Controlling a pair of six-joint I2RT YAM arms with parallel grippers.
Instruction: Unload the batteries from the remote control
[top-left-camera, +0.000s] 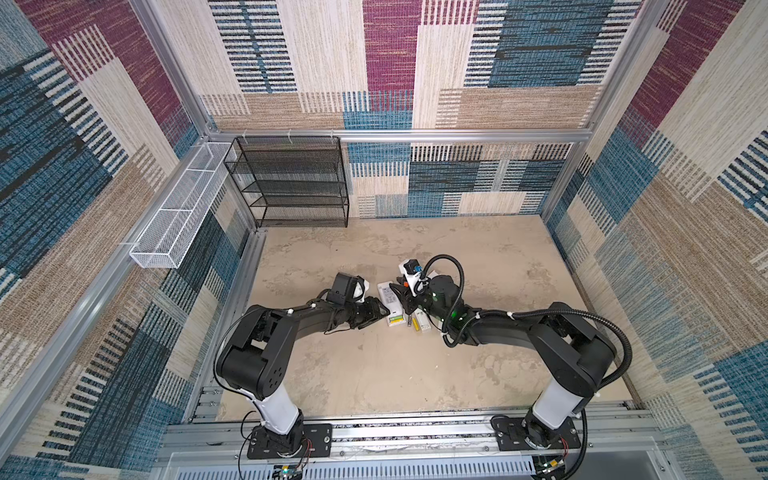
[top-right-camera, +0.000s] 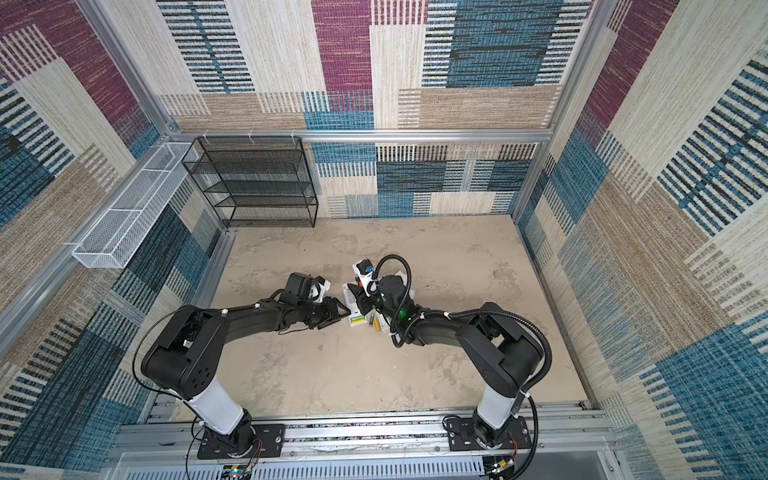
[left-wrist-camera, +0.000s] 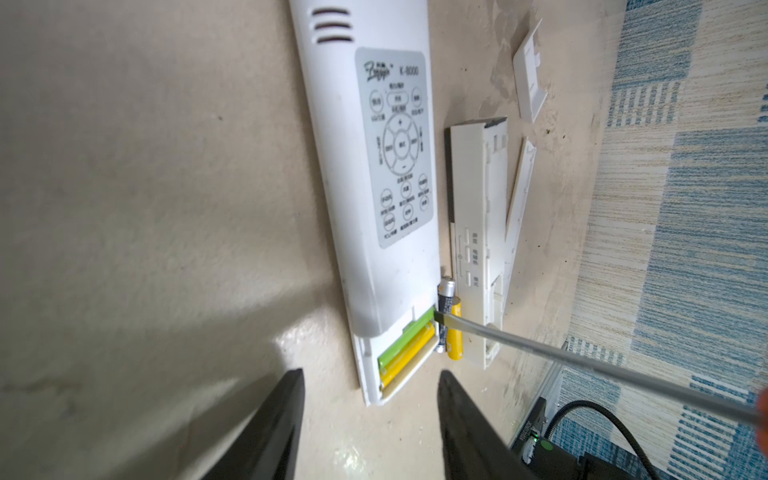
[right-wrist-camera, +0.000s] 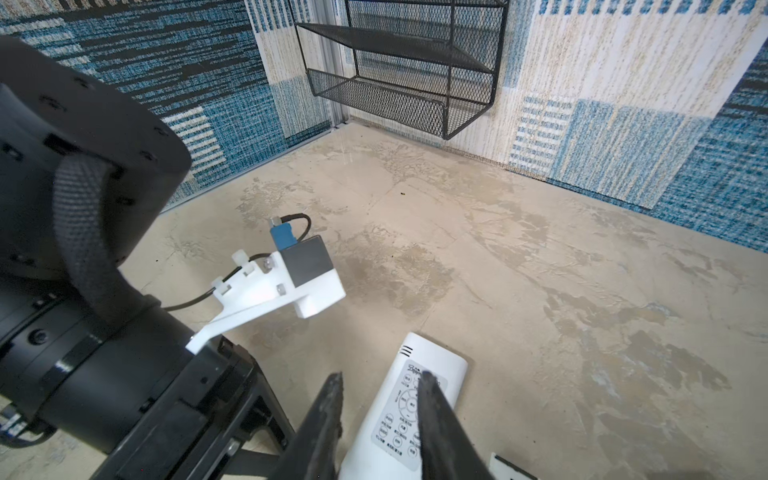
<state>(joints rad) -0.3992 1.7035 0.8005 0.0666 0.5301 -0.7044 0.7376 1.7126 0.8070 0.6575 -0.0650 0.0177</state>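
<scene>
The white remote control (left-wrist-camera: 374, 166) lies face-down-label-up on the table, its battery bay open at the near end. A yellow-green battery (left-wrist-camera: 409, 332) and a yellow battery (left-wrist-camera: 405, 357) sit in the bay. A dark battery (left-wrist-camera: 445, 303) and a yellow battery (left-wrist-camera: 455, 336) lie loose beside it. The screwdriver's metal shaft (left-wrist-camera: 582, 361) has its tip at the bay's corner. My left gripper (left-wrist-camera: 370, 374) hovers open and empty just short of the bay end. My right gripper (top-left-camera: 405, 296) is over the remote (right-wrist-camera: 436, 357) and holds the screwdriver's orange handle; the grip itself is hidden in the right wrist view.
White plastic cover pieces lie beside the remote: a long panel (left-wrist-camera: 478, 208), a thin strip (left-wrist-camera: 519, 199) and a small lid (left-wrist-camera: 530, 70). A black mesh shelf (top-left-camera: 291, 183) and a white wire basket (top-left-camera: 178, 208) hang on the back-left walls.
</scene>
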